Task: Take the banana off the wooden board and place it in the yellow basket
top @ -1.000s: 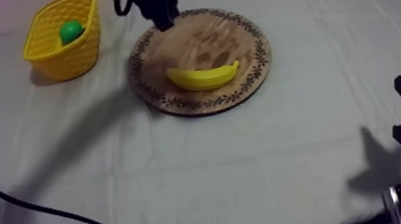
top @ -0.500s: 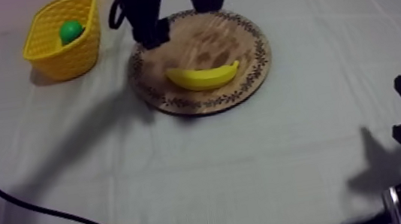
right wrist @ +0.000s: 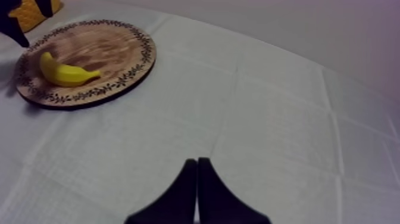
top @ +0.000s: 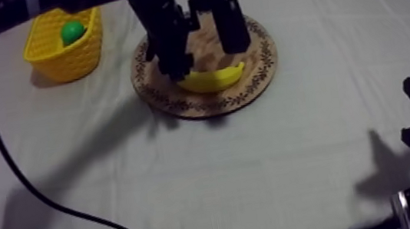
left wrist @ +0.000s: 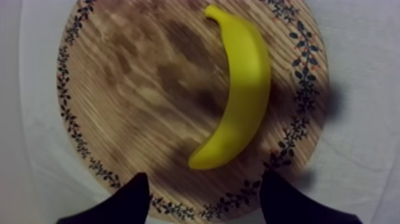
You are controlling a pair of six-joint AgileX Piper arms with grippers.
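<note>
Left gripper (top: 207,57) spread wide (holding nothing), banana (top: 213,82) below its fingers, on wooden board (top: 251,90)

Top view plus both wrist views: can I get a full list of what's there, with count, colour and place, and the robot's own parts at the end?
wooden board: one, brown with a dark patterned rim, on the cloth at the far middle.
banana: one, yellow, lying on the board.
yellow basket: one, yellow, far left, beside the board.
green round thing: one, green, inside the basket.
cloth: one, grey-white, covering the table.
left claw: one, black, open, above the board over the banana.
right claw: one, black, shut on nothing, over bare cloth at the near right.
</note>
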